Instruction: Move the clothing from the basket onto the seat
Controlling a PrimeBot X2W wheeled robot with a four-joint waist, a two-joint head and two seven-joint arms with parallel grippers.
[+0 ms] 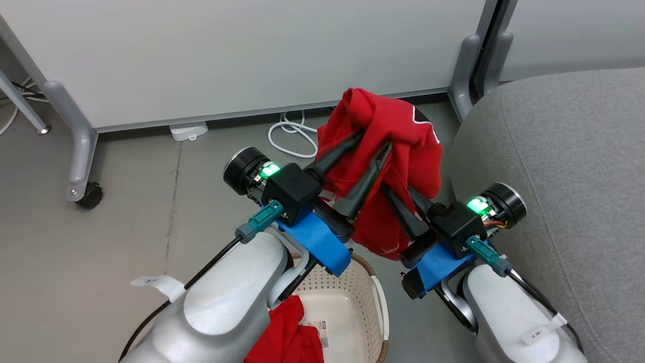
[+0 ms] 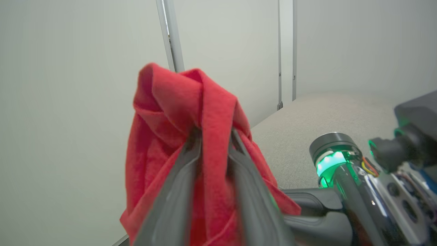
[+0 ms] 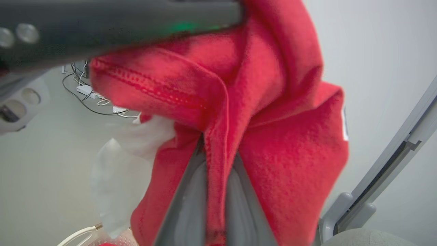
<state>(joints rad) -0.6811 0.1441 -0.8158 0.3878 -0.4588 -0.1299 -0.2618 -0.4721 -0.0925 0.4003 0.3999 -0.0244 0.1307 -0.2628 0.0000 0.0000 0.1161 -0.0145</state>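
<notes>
Now mid-carry: left gripper [image 2: 213, 131] is opening to let go & right gripper [image 3: 218, 150] clamps a fold of the red jersey [image 1: 398, 131], held up above the basket [image 1: 375, 297], beside the seat [image 1: 564, 166]. Next, prob.: swing right over the seat, let go. A second jersey [image 1: 287, 333] lies in the basket.

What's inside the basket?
Some red clothing lies bunched at the bottom of the basket, with bare cream plastic beside it. The robot's left forearm covers the basket's left side, so anything lying there is hidden.
</notes>
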